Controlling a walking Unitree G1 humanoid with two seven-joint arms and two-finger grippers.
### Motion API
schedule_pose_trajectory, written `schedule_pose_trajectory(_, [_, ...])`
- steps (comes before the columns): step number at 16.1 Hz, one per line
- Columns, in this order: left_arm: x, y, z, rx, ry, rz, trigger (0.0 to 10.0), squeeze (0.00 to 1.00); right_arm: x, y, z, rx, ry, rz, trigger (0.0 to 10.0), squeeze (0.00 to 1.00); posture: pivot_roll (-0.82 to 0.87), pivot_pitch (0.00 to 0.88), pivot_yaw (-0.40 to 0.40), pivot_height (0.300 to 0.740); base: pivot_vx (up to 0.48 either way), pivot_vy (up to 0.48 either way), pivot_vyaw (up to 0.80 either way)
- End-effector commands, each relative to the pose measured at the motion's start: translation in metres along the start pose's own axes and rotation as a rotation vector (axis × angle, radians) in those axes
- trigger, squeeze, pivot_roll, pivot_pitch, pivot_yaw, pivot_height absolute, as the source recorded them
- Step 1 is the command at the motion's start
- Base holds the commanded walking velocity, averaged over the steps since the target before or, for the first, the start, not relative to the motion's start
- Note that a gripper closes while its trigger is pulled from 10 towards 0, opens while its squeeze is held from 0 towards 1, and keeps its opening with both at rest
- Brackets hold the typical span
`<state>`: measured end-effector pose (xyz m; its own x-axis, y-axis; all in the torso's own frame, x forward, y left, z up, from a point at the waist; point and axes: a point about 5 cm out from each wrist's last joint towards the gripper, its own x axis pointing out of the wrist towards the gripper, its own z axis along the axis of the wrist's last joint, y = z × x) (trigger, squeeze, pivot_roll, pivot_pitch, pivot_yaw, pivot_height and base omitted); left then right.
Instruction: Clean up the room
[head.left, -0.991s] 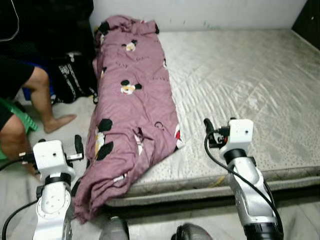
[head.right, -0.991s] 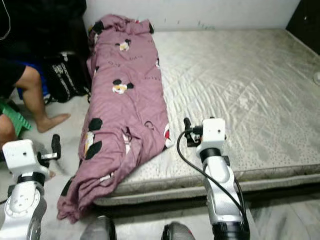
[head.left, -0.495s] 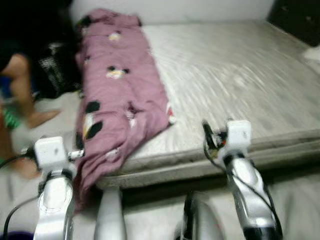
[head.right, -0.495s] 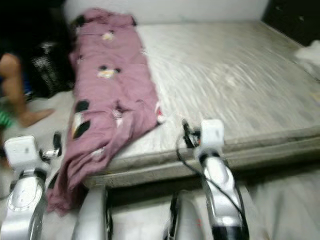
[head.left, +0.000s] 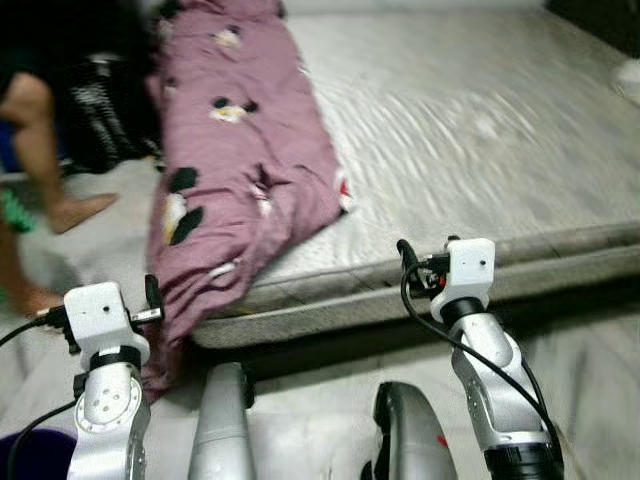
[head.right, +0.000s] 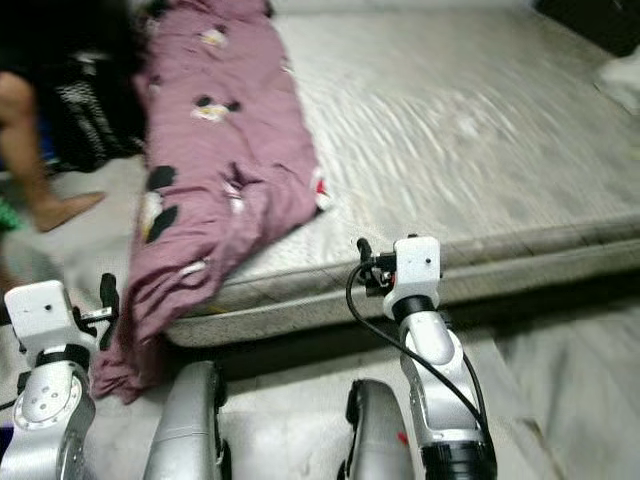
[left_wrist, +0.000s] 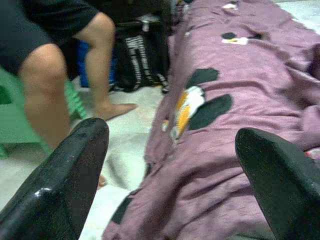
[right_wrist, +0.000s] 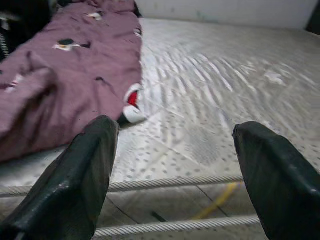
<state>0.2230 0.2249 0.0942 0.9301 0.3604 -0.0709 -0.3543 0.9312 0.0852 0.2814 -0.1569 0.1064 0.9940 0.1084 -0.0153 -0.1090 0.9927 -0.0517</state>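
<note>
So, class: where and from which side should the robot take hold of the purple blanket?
Probably the bunched end of the purple blanket that hangs over the mattress edge toward the floor. The open left hand is beside it and could come from the robot's left, pinching that loose fold.

Two silver arms (head.left: 490, 390) end in white boxy wrists (head.left: 470, 268) with black cables (head.left: 420, 310) and glossy black fingers (left_wrist: 65, 185).
</note>
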Motion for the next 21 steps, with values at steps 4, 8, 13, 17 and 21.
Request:
schedule_pose_trajectory(4, [0.0019,-0.0018,0.0039,-0.01,-0.012,-0.011,10.0,0.0,0.0021,0.002,0.0024,0.004,-0.007,0.016,10.0,0.0,0.01,0.09,-0.023,0.549,0.0,0.0,0.0])
schedule_pose_trajectory(8, [0.0022,-0.005,0.0067,-0.031,-0.03,-0.044,10.0,0.0,0.0033,0.0021,0.0024,0.002,-0.007,0.02,10.0,0.0,0.01,0.093,-0.023,0.549,0.172,0.0,0.0])
schedule_pose_trajectory(13, [0.0037,-0.0053,0.0052,-0.03,-0.015,-0.041,10.0,0.0,0.004,0.0021,0.0027,0.001,-0.008,0.019,10.0,0.0,0.0,0.096,-0.021,0.549,0.323,0.0,0.0])
schedule_pose_trajectory(17, [0.0046,-0.0052,0.0042,-0.025,-0.008,-0.033,10.0,0.0,0.0042,0.0019,0.0026,0.004,-0.009,0.017,10.0,0.0,0.01,0.093,-0.021,0.549,0.0,0.0,0.0])
schedule_pose_trajectory(21, [0.0046,-0.0052,0.0042,-0.025,-0.008,-0.033,10.0,0.0,0.0042,0.0019,0.0026,0.004,-0.009,0.017,10.0,0.0,0.01,0.093,-0.021,0.549,0.0,0.0,0.0])
